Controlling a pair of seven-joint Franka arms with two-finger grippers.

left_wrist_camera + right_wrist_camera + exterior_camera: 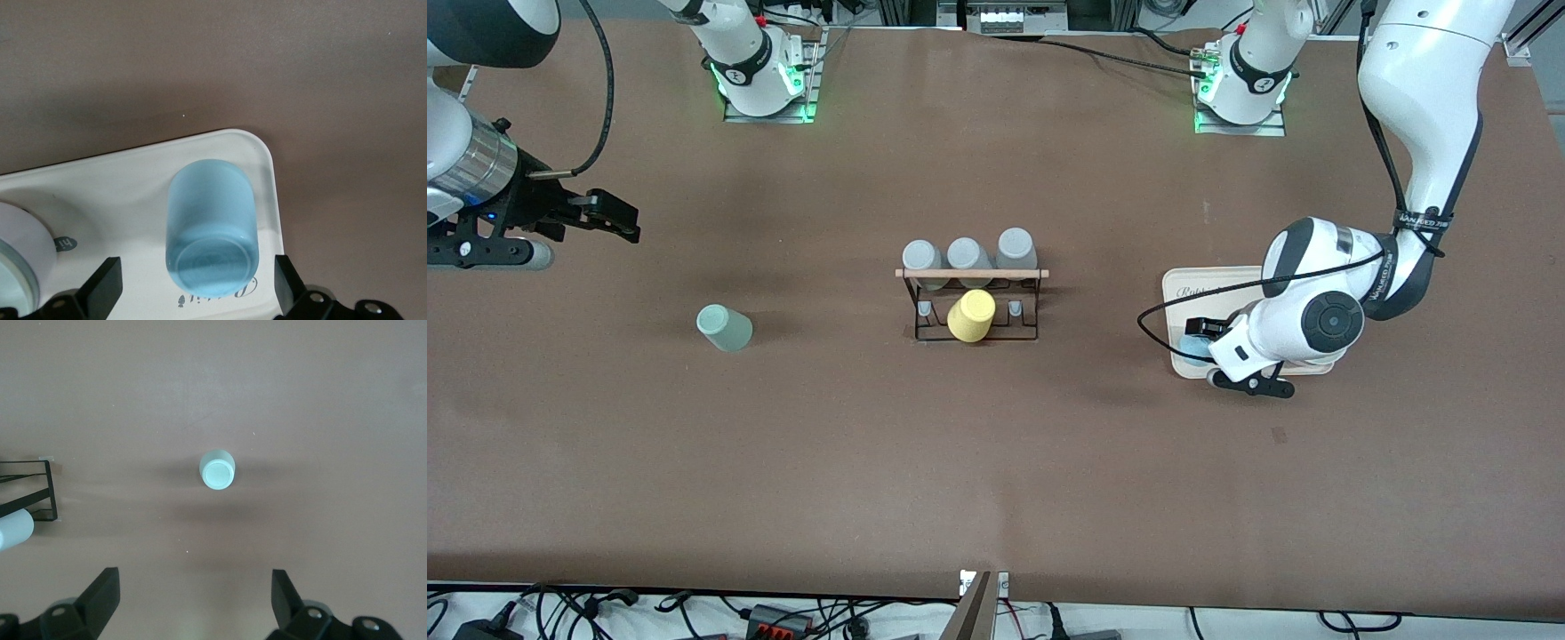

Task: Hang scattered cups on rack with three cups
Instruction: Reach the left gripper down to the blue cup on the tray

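The light blue cup [212, 227] stands on the beige tray [1183, 293] near the left arm's end of the table, close to the tray's rounded corner. In the front view only a small bit of it shows, because the arm covers most of it. The left gripper [197, 287] hangs right over this cup with its two black fingers [103, 283] wide apart, one on each side of the cup, and they do not touch it. Something white and round [23, 257] also sits on the tray, beside the blue cup. The mint-green cup [724, 327] stands by itself on the bare brown table [996, 462], toward the right arm's end and well apart from everything else. The right gripper [193, 607] is up in the air near that end of the table, and its jaws are wide apart and hold nothing. In the right wrist view the green cup is seen ahead of the fingers, not between them. The black wire rack [971, 307] stands in the middle of the table with a light wooden rod [971, 274] across its top. Three grey cups [967, 256] sit in a row at the rack, on the side farther from the front camera. A yellow cup [971, 316] hangs on a peg on the nearer side.
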